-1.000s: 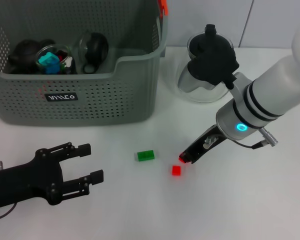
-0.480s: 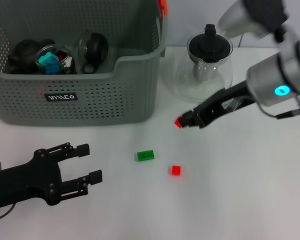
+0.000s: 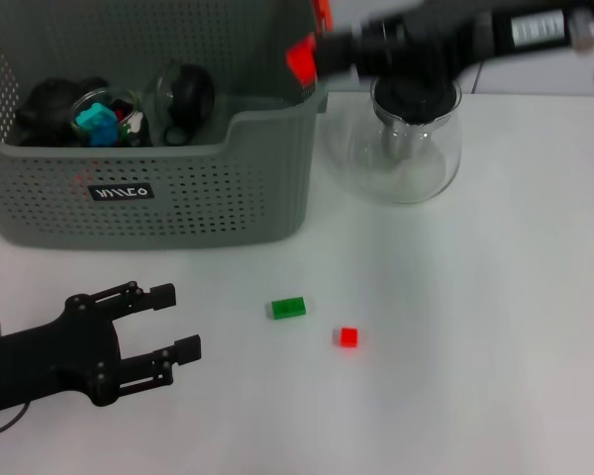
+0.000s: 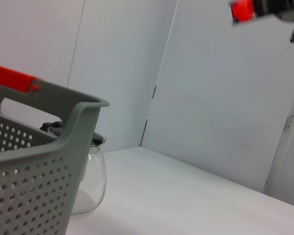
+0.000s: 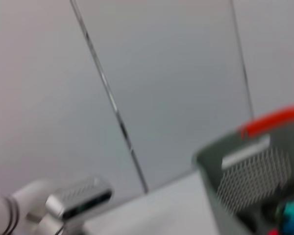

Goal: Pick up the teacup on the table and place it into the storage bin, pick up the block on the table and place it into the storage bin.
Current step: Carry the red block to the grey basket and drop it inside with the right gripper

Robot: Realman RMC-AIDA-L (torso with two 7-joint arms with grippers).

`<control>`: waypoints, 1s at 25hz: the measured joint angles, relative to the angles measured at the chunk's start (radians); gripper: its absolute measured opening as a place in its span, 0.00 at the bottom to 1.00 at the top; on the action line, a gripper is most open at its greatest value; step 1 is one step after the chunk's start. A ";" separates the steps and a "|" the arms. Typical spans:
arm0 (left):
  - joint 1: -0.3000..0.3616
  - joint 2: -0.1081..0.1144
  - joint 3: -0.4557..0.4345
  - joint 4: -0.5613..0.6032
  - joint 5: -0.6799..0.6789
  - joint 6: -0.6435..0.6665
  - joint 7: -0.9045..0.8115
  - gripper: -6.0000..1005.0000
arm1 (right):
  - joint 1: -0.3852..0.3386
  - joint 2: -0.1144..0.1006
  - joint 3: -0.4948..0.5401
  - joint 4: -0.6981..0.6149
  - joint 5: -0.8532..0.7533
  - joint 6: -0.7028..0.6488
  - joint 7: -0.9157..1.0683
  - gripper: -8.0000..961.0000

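Observation:
The grey storage bin stands at the back left, its black label facing me. My right gripper reaches in from the upper right, shut on a red block held in the air above the bin's right rim. That block also shows high up in the left wrist view. On the table lie a green block and a small red block. A glass teacup with teal pieces in it lies inside the bin among dark round vessels. My left gripper rests open near the front left.
A glass teapot with a black lid stands just right of the bin, under my right arm. The bin has a red handle on its rim. White table stretches to the right and front.
My right gripper has lifted the red block from beside the loose blocks, up and to the left, as far as the bin's right rim. The left arm has stayed put.

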 joint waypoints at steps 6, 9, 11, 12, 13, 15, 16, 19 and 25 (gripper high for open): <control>-0.009 0.000 0.000 -0.001 0.000 -0.002 0.000 0.72 | 0.117 0.004 -0.105 0.128 -0.081 0.294 -0.073 0.12; -0.010 -0.002 0.000 -0.003 0.000 -0.004 0.000 0.72 | 0.293 0.004 -0.165 0.347 -0.189 0.505 -0.094 0.13; -0.010 -0.002 0.000 -0.005 0.000 -0.004 0.000 0.72 | 0.343 0.004 -0.173 0.417 -0.215 0.553 -0.105 0.13; -0.010 -0.002 0.000 -0.006 0.000 -0.004 0.000 0.72 | 0.398 0.004 -0.176 0.496 -0.234 0.602 -0.119 0.13; -0.010 -0.002 0.000 -0.008 0.000 -0.005 0.000 0.72 | 0.446 0.005 -0.178 0.568 -0.253 0.652 -0.134 0.13; -0.010 -0.002 0.000 -0.008 0.000 -0.004 0.000 0.72 | 0.530 0.006 -0.180 0.699 -0.274 0.739 -0.167 0.13; -0.010 -0.002 0.000 -0.008 0.000 -0.004 0.000 0.72 | 0.572 0.007 -0.180 0.764 -0.280 0.778 -0.188 0.13; -0.010 -0.002 0.000 -0.008 0.000 -0.004 0.000 0.72 | 0.653 0.013 -0.187 0.906 -0.282 0.845 -0.259 0.14; -0.009 -0.002 -0.008 -0.009 0.000 -0.007 0.000 0.72 | 0.671 0.016 -0.276 0.967 -0.283 0.912 -0.248 0.14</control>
